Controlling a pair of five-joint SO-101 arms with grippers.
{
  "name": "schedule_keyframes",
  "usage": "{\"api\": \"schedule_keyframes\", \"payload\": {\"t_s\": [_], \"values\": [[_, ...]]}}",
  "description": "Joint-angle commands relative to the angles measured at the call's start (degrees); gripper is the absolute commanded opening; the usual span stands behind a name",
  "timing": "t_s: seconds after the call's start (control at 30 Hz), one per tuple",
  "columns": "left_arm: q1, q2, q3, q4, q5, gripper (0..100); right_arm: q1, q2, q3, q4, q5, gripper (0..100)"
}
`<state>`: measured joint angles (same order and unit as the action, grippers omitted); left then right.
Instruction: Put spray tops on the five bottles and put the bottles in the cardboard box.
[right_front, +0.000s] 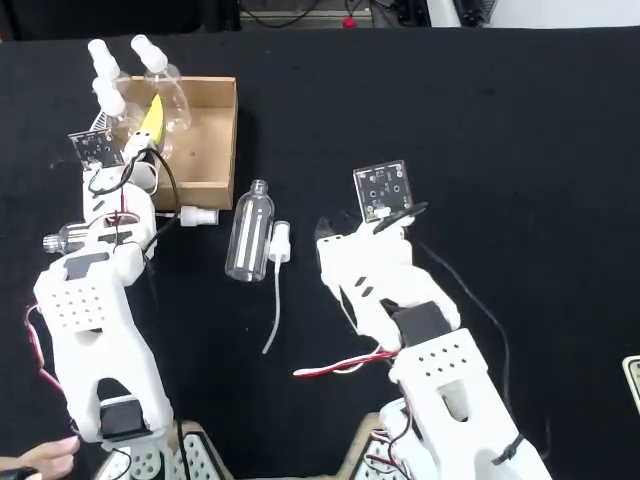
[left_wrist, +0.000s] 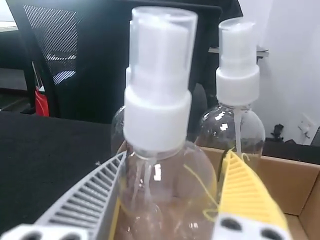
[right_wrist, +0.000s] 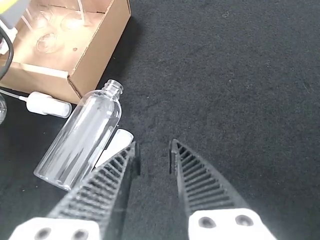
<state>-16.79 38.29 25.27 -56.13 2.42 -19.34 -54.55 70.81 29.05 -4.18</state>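
The left gripper (left_wrist: 175, 156) is clamping a capped bottle (left_wrist: 161, 192); its grey and yellow fingers are pressing against the bottle's clear shoulders on either side, and the white spray cap is rising above the fingertips; the left gripper is holding this bottle at the left part of the cardboard box (right_front: 212, 150), at the far left of the black table (right_front: 480, 120). Two more capped bottles (right_front: 152, 60) are standing in the box just behind the held one, their white tops showing above the box's far edge.

The right gripper (right_wrist: 152, 150) is resting low over the table near the middle, its two black fingers standing apart with bare cloth showing between them and nothing in their grasp. An open bottle (right_wrist: 82, 140) is lying on its side just beside this gripper, on the box's side of it, its bare neck pointing away from the arms toward the box's near corner. A spray top (right_front: 279, 243) is lying between the open bottle and the right gripper, close against the bottle's side, its thin tube trailing back toward the arms. A second spray top (right_front: 198, 216) is lying at the front wall of the box, near the left arm.
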Motion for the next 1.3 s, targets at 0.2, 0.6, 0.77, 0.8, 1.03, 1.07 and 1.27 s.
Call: {"api": "schedule_keyframes", "payload": {"t_s": [0.2, 0.6, 0.77, 0.8, 1.03, 1.07, 1.27], "values": [[1.5, -1.0, 0.0, 1.1, -0.4, 29, 1.0, -1.1, -0.3, -1.4, 0.4, 9.9], [0.7, -10.5, 1.8, 10.7, 0.0, 29, 1.0, -1.1, -0.3, -1.4, 0.4, 9.9], [-0.2, -11.7, 1.6, 10.7, 0.0, 29, 1.0, -1.1, -0.3, -1.4, 0.4, 9.9], [-0.3, -11.7, 1.6, 10.7, 0.0, 29, 1.0, -1.1, -0.3, -1.4, 0.4, 9.9], [-0.3, -11.8, 1.9, 10.7, -0.2, 29, 1.0, -1.1, -0.3, -1.4, 0.4, 9.9], [-0.3, -11.8, 2.0, 10.7, -0.1, 29, 1.0, -1.1, -0.3, -1.4, 0.4, 9.9], [-0.3, -11.8, 1.6, 10.7, -0.1, 29, 1.0, -1.1, -0.3, -1.4, 0.4, 9.9]]}}
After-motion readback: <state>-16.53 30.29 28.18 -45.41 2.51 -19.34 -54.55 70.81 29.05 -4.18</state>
